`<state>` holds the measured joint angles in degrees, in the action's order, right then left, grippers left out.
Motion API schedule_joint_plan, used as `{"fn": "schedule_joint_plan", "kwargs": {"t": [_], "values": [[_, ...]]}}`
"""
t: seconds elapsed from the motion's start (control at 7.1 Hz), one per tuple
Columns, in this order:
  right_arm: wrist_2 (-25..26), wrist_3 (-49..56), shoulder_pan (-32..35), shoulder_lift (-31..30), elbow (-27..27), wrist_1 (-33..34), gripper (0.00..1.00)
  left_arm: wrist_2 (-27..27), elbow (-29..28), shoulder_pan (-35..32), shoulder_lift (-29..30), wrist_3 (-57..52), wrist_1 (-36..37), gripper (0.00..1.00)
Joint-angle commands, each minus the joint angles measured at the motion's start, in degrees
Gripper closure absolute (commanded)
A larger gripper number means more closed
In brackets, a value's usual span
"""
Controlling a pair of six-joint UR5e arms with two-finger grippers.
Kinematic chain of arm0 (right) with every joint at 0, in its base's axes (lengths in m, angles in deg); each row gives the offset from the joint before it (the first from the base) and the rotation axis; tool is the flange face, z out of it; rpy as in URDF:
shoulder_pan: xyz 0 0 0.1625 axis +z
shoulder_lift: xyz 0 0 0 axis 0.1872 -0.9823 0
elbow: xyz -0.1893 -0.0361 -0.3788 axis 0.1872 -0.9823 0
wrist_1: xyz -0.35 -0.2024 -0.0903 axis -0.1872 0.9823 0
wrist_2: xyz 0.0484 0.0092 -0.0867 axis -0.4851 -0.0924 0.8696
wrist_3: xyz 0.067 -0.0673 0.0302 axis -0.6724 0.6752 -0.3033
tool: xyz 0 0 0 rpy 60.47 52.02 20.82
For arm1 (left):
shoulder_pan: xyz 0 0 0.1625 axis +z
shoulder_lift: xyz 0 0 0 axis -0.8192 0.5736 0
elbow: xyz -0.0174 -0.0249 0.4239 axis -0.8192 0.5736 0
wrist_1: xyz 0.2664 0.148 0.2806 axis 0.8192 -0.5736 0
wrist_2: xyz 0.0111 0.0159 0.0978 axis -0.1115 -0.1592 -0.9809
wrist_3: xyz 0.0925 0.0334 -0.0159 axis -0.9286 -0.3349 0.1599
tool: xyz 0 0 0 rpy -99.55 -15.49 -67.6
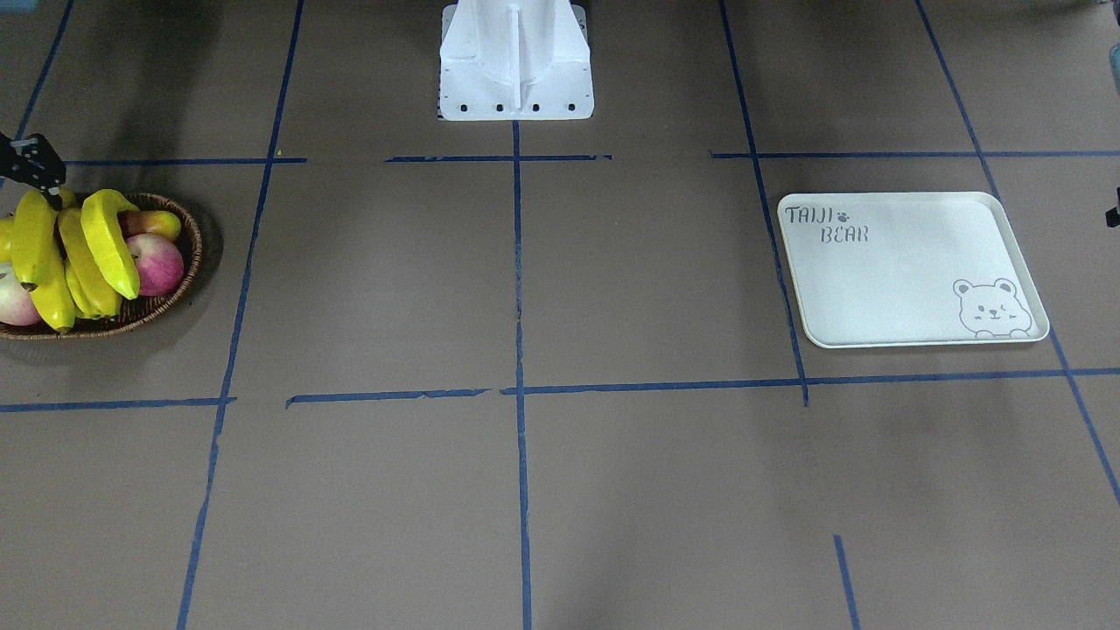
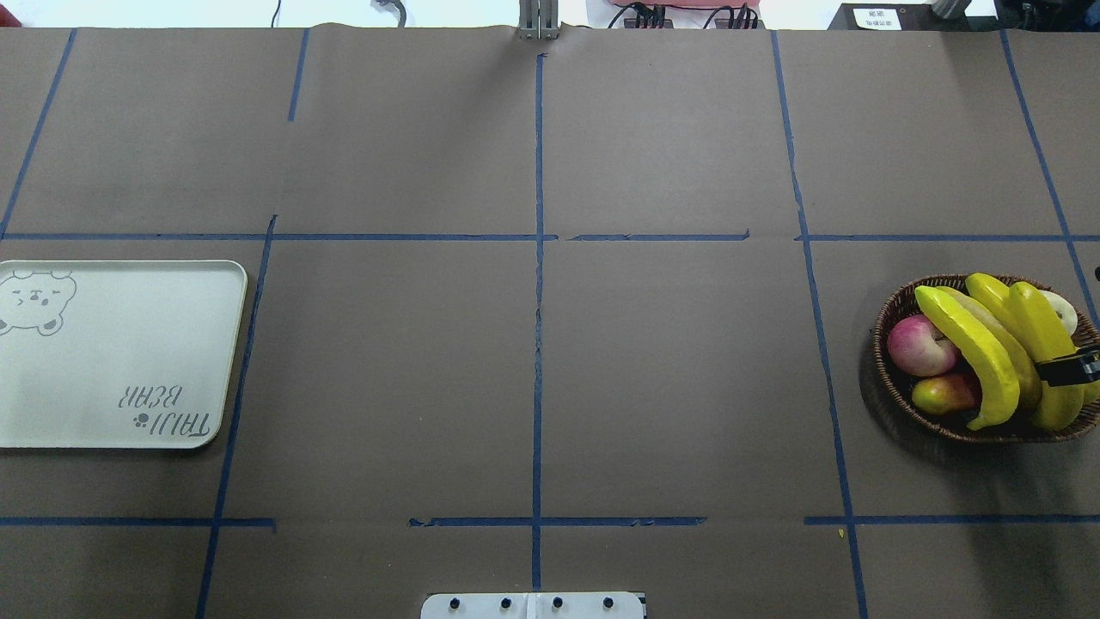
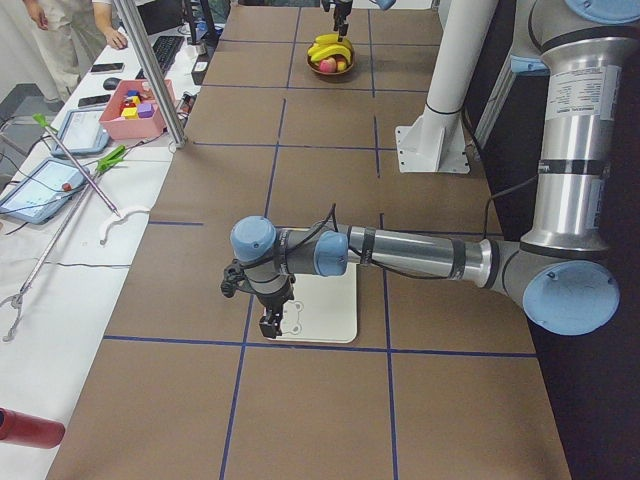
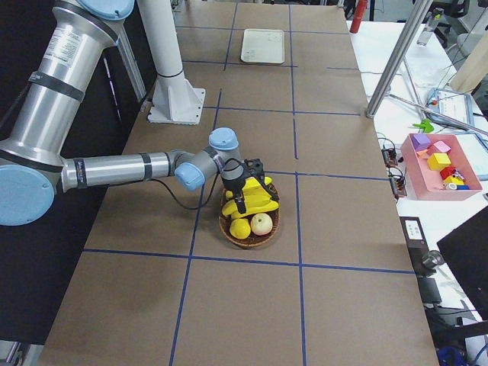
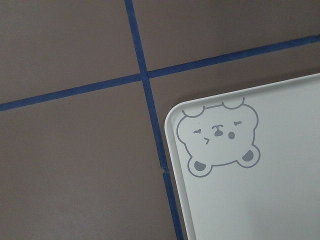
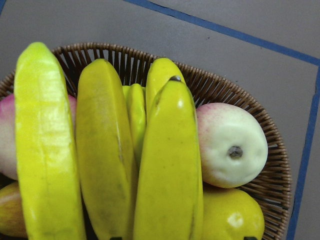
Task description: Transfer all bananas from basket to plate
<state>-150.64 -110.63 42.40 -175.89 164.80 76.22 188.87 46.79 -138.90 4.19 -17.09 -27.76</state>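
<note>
As bananas (image 2: 980, 361) fill basket (image 2: 882, 370), pink apple (image 2: 918, 344) beside

The only words that can be read are the grey "TAIJI BEAR" lettering (image 1: 827, 225) printed on the white plate (image 1: 919, 262), in the corner diagonally opposite its cartoon bear face (image 1: 991, 308), with a small paw mark after "TAIJI"; in the overhead view the same lettering appears upside down.
</note>
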Motion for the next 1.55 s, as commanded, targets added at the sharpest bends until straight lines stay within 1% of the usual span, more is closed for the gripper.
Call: {"fn": "schedule_joint_plan", "kwargs": {"t": [0.0, 0.28, 0.42, 0.56, 0.7, 0.84, 0.99, 1.13, 1.27, 1.41], "values": [[1.1, 0.3, -1.3, -0.1, -0.5, 0.0, 0.36, 0.0, -0.2, 0.0, 0.0, 0.0, 0.0, 0.00], [1.1, 0.3, -2.0, -0.1, -0.5, 0.0, 0.56, 0.0, -0.2, 0.0, 0.0, -0.1, 0.0, 0.00], [1.1, 0.4, -2.0, 0.0, -0.5, 0.0, 0.84, 0.0, -0.5, 0.0, 0.0, 0.0, -0.1, 0.00], [0.9, 0.4, -1.9, 0.0, -0.5, 0.2, 0.99, 0.0, -0.5, 0.0, 0.1, 0.0, -0.1, 0.00], [0.3, 0.5, -1.5, -0.1, 0.0, 0.3, 1.00, 0.0, -0.5, 0.0, 0.1, 0.0, -0.1, 0.00], [-1.4, 3.6, 0.3, -0.2, 0.3, 0.4, 1.00, 0.0, -0.5, 0.1, 0.1, 0.0, -0.1, 0.00], [-5.9, 10.4, 5.6, 0.2, 0.3, 1.7, 1.00, 0.1, -0.4, 0.1, 0.2, 0.0, -0.1, 0.00], [-9.6, 19.7, 12.8, 0.6, 1.8, 8.5, 1.00, 0.2, 0.2, 0.1, 0.2, -0.2, -0.1, 0.00], [-10.0, 25.6, 16.1, 5.2, 5.0, 19.8, 1.00, 0.2, 0.7, 0.1, 0.3, -0.4, -0.1, 0.00], [-10.0, 27.6, 17.3, 12.2, 5.9, 29.6, 1.00, -0.1, 0.8, 1.3, 0.9, 0.0, 0.0, 0.00]]}}
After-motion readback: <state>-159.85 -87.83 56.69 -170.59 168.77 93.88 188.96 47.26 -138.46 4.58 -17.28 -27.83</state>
